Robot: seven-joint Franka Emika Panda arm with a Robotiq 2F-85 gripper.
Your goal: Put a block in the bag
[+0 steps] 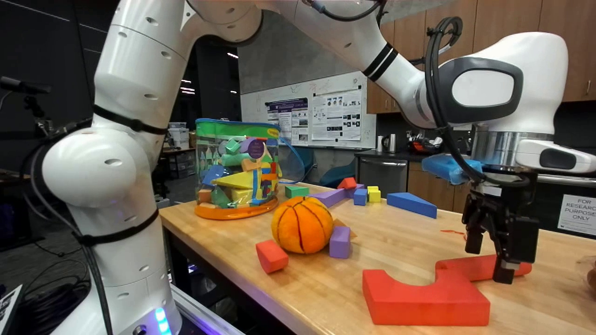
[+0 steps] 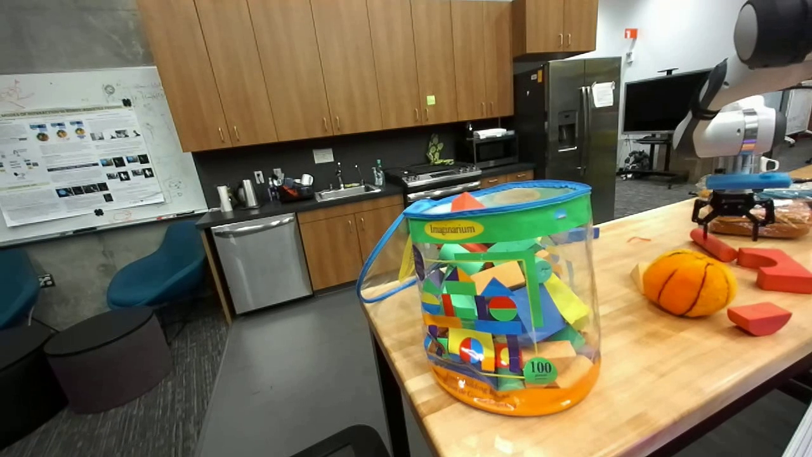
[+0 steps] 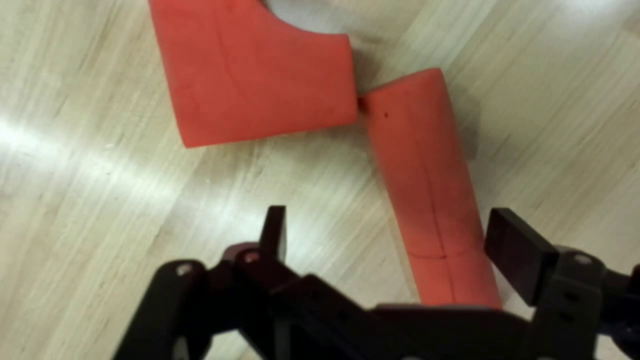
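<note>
Gripper (image 1: 489, 258) hangs low over the table (image 1: 400, 246), jaws spread wide, a finger on either side of the slim red-orange block (image 3: 432, 195), which lies flat on the wood. In the wrist view there's generous room between the left-hand finger and the block, and far less by the right-hand one, which sits right at its edge; whether it touches, I can't tell. The big notched red block (image 3: 270, 85) crowds the upper end, corner meeting corner or very nearly. Wood shows along both long sides.

From an exterior view, the block (image 2: 713, 245) is well in from the table's long edge, with a plastic-wrapped brown package (image 2: 796, 219) behind the gripper. The orange ball (image 1: 302, 225) sits roughly between the block and the bag (image 2: 520, 222), which stands upright well apart, close to the table's corner, its clear lid (image 2: 390, 260) hanging down at the side.

As for its lie, the wrist view has the block's long axis slanting steeply, from beside the notched piece down and rightward, the lower end lost behind the gripper's body, so the fingers stand across its length. In an exterior view, the block (image 1: 482, 266) runs nearly level, left end at the notched piece.
</note>
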